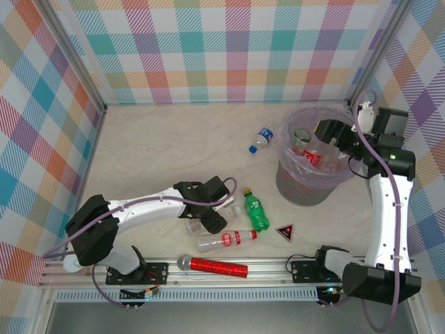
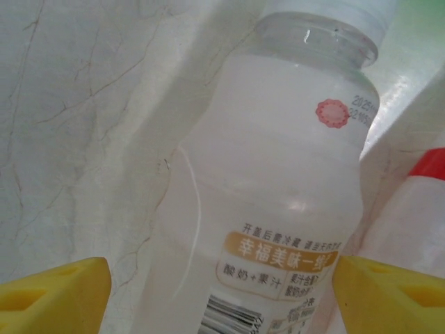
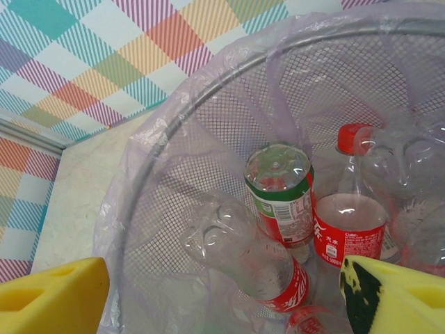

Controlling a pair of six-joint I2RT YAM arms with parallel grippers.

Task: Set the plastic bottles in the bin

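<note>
The bin (image 1: 306, 188) stands at the far right of the table (image 1: 153, 146), a mesh-walled tub with a thin lilac liner. Inside it, the right wrist view shows a green-labelled bottle (image 3: 281, 195) bottom-up, a red-capped bottle (image 3: 351, 216) upright beside it, and a clear red-labelled bottle (image 3: 257, 264) leaning against the mesh.

Four bottles are on the table outside the bin. The blue-capped bottle (image 1: 261, 139) lies just left of the bin. The green bottle (image 1: 255, 212) lies nearer the arms, and a clear bottle with a red label (image 1: 226, 240) lies on its side just in front of it. A milky white bottle (image 2: 278, 174) sits between the left gripper's yellow pads.

The left gripper (image 2: 222, 292) straddles that white bottle with its jaws apart; a gap shows at one pad, so it has no grip. The right gripper (image 3: 222, 292) hangs over the bin's mouth, jaws wide and empty.

A red glittery microphone (image 1: 212, 266) and a dark triangle (image 1: 285, 232) lie near the front rail.
</note>
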